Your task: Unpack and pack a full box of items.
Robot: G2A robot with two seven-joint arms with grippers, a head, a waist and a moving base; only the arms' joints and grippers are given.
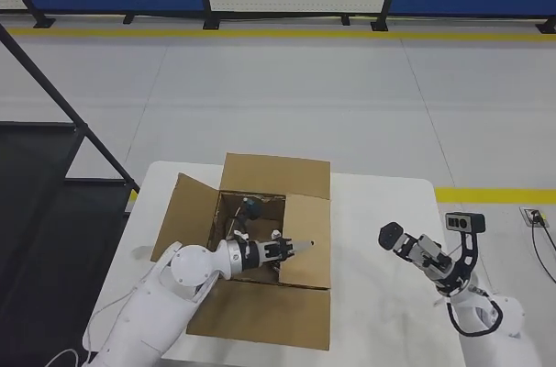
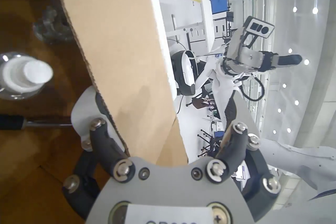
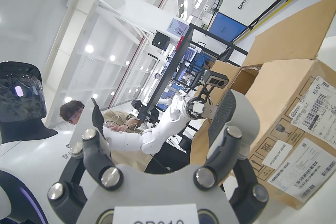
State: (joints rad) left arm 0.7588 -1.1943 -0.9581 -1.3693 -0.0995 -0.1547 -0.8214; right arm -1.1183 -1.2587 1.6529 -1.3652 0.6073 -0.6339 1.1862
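**Box open; left gripper astride the 3 o'clock flap**

1. Box [image 1: 260,316]: stands mid-table [image 1: 388,312]. The flaps at 12, 9 and 6 o'clock are folded outward. The 3 o'clock flap [image 2: 113,25] stands up over the opening.
2. Left gripper [image 2: 160,117]: set wide, straddling the top edge of that flap. One finger [image 2: 86,107] is inside the box against the cardboard. The other finger is outside, apart from the flap. Nothing is clamped.
3. Contents, seen past the inner finger: a white-capped bottle [image 2: 26,75] stands upright. A black-handled rod [image 2: 10,122] lies on the floor of the box, its metal end reaching the inner finger. A crumpled clear item [image 2: 50,28] lies deeper in. None is between the fingers.
4. Right gripper [image 3: 161,109]: held above the table at 3 o'clock from the box, well apart from it. Its fingers are spread wide and empty.
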